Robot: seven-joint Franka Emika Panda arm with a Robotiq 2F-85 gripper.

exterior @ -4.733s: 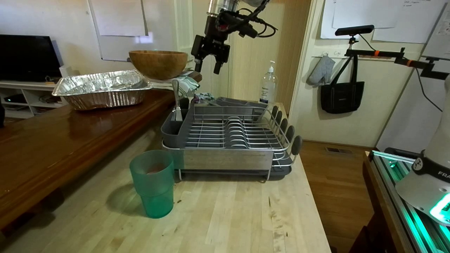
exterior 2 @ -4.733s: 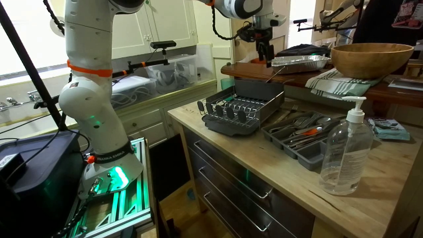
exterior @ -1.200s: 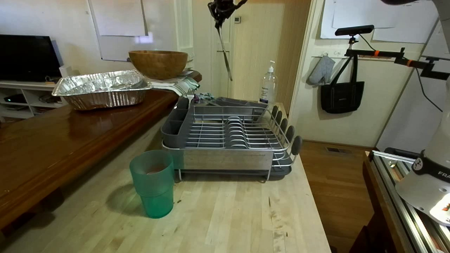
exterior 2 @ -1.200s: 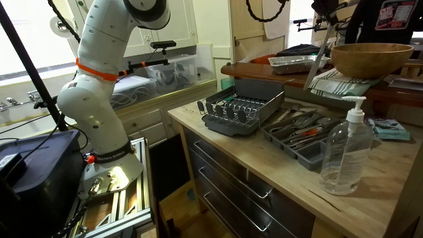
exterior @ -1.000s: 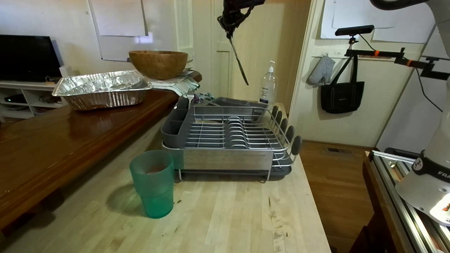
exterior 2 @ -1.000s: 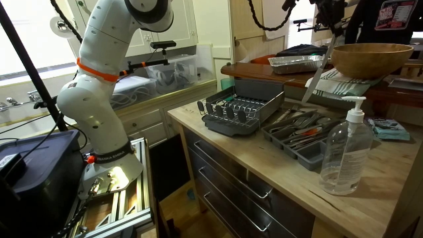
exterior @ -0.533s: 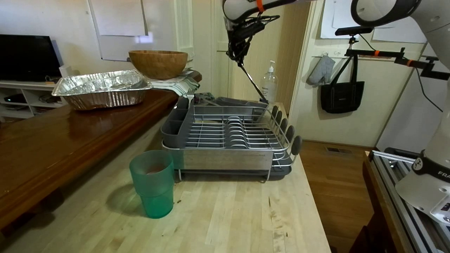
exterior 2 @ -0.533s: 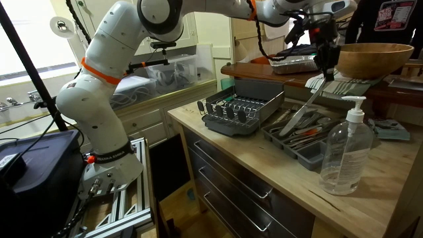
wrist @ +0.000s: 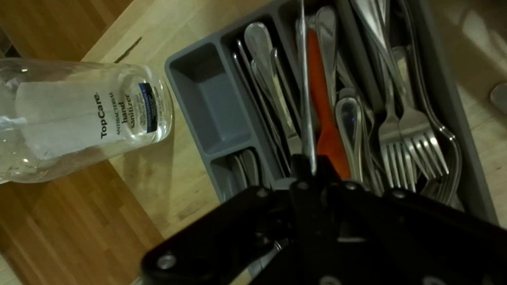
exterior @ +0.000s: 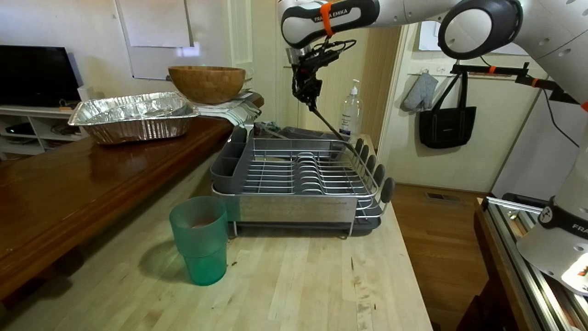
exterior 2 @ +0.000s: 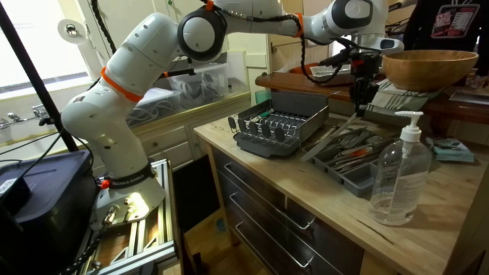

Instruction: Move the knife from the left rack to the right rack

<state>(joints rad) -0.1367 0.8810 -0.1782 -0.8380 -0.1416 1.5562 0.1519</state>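
Note:
The knife (exterior 2: 329, 139), long, thin and silvery, hangs slanted from my gripper (exterior 2: 359, 113), which is shut on one end of it. In the wrist view the knife (wrist: 307, 95) runs from between the dark fingertips to the top edge. The left rack (exterior: 228, 161), a grey utensil caddy, stands on the drainer's side with no cutlery showing above it. Dark rounded uprights at the drainer's opposite end are part of it; the grey cutlery tray under my gripper is the right rack (exterior: 379, 174). In an exterior view the knife's low end overlaps the drainer's far corner by these uprights; whether they touch, I cannot tell.
A grey cutlery tray (exterior 2: 361, 185) with forks, knives and an orange-handled utensil lies under my gripper. Next to it stands a sanitizer bottle (exterior 2: 401, 183). A green cup (exterior: 200, 243) is in front of the drainer (exterior: 298, 209). A wooden bowl (exterior 2: 429, 70) sits on the raised counter.
Several seconds ago the gripper was open above the drainer and the knife stood in the left rack. Over the last second the gripper has lowered with the knife, which slants more.

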